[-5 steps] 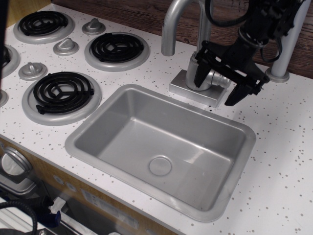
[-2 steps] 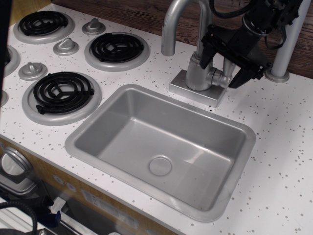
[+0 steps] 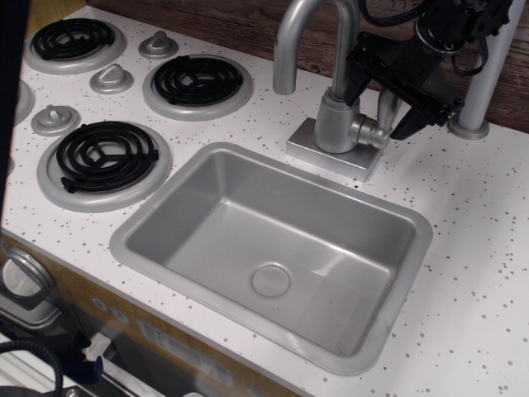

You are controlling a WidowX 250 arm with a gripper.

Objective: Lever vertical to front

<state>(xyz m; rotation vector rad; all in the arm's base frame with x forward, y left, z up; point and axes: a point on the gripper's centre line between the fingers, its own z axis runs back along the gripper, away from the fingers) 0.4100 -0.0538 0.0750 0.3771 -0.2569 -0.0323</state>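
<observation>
Grey sink point(image 3: 157, 207) centre; black burners point(image 3: 103, 157) left; curved spout point(image 3: 302, 33) behind.

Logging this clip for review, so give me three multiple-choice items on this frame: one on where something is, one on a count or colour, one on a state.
1. Where is the gripper?
A. Over the sink basin
B. Up at the lever, behind the sink
C. Over the burners

2. How many black coil burners show in full?
A. One
B. Three
C. Six

3. How does the lever stand?
A. Upright
B. Laid flat toward the sink
C. Broken off

Answers:
1. B, the black fingers straddle the lever beside the faucet body, past the rim of the sink.
2. B, three whole coils sit left of the sink.
3. A, the stub rises straight from its side hub.
</observation>
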